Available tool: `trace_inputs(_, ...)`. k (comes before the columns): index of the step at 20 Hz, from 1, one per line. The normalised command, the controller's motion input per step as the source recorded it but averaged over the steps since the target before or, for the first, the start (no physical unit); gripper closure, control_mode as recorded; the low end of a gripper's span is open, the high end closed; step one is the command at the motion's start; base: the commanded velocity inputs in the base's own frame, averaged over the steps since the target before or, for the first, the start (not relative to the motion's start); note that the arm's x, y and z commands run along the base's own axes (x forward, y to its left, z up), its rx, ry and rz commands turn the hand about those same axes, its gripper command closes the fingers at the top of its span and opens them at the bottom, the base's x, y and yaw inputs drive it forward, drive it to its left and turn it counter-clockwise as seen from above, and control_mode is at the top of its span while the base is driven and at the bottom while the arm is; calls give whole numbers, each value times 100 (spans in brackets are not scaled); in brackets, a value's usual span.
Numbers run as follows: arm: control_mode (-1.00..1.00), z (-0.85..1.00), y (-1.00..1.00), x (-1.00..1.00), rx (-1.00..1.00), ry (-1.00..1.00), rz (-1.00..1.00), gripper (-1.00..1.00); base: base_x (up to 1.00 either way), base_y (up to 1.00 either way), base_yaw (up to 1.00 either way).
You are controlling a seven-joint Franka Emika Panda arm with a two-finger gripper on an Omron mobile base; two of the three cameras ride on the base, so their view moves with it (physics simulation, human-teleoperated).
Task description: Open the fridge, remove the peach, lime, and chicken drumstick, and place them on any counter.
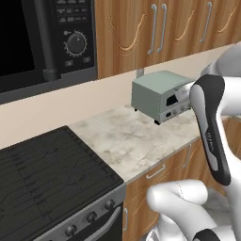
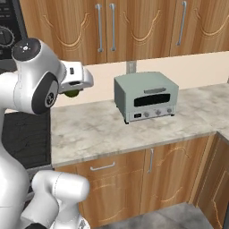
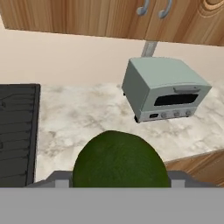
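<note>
With my jaws closed around the lime (image 3: 120, 159), held in front of the counter (image 3: 87, 118) between stove (image 3: 15, 131) and toaster oven (image 3: 164, 89), I should lower gently onto bare stone before releasing.

Toaster oven (image 2: 145, 96), stove (image 1: 47, 174), microwave (image 1: 42, 40), cabinets (image 2: 134, 27)

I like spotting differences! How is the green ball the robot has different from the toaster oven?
The lime is round and dark green; the toaster oven is boxy and pale grey-green. The lime is held up in the gripper in front of the counter; the toaster oven stands on the counter. The lime is far smaller. Both are greenish.
</note>
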Motion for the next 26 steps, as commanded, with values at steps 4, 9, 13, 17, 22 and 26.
trace_inputs(4,-100,-37,23,65,-2,16,0,100,0,0,0)
trace_inputs(9,-100,-61,14,70,0,20,4,100,0,0,0)
trace_inputs(13,-100,-95,21,92,0,23,7,100,0,0,0)
trace_inputs(17,-100,-94,33,97,0,27,4,100,0,0,0)
trace_inputs(22,-100,-100,31,81,0,19,1,100,0,0,0)
trace_inputs(26,-100,-100,23,79,0,14,1,100,0,0,0)
